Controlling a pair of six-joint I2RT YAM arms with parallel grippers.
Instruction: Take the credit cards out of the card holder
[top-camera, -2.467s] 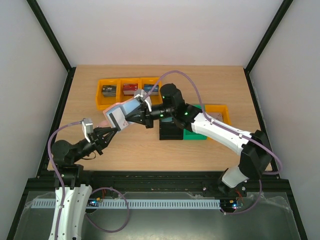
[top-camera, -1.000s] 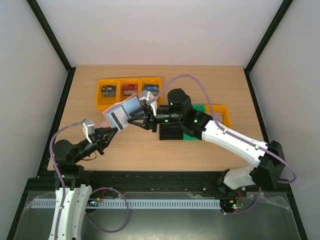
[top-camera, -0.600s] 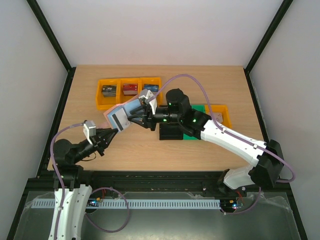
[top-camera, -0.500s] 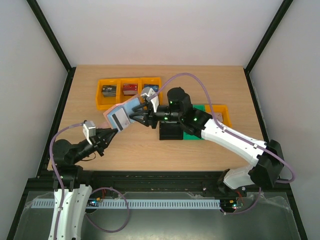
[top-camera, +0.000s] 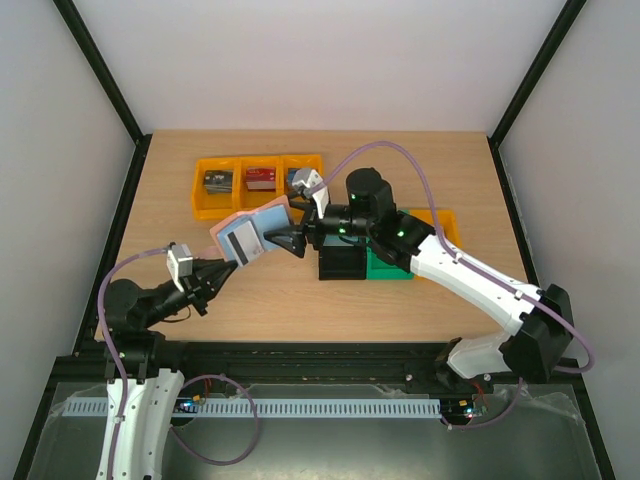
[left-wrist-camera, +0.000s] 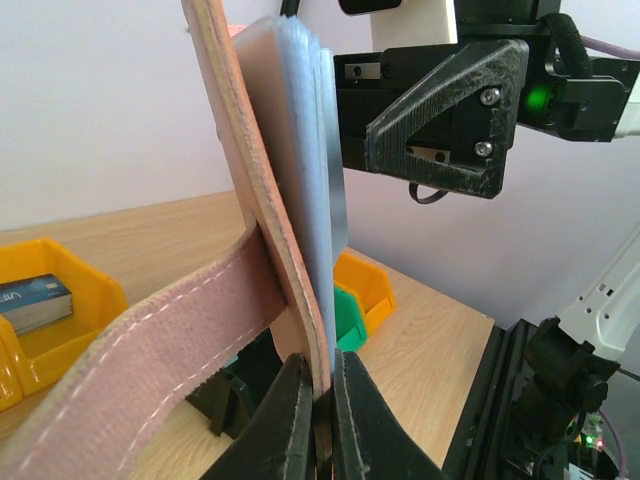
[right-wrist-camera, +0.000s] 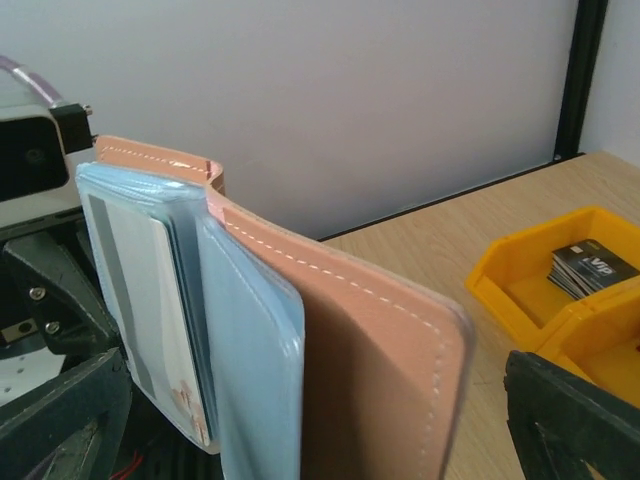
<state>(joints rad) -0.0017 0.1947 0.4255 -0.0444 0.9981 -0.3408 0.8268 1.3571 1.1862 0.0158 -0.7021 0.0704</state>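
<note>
Top view shows the left gripper (top-camera: 213, 272) pinching the holder (top-camera: 250, 238) by its lower edge, up off the table (top-camera: 280, 300). The cards (right-wrist-camera: 140, 290) sit in its blue sleeves. The right gripper (top-camera: 290, 240) gapes wide beside it, gripping nothing. Yellow bins (top-camera: 200, 205) lie behind, and a black stand (top-camera: 340, 265) sits close by.

In the left wrist view the card holder (left-wrist-camera: 262, 200) runs off the top and lower-left edges, and the left pincer (left-wrist-camera: 318, 420) is cropped by the bottom edge. In the right wrist view a credit card in the holder shows its broad face, and the cards in the bin read VIP. From above, what lies in the yellow bins (top-camera: 220, 160) looks like stacks of cards.
</note>
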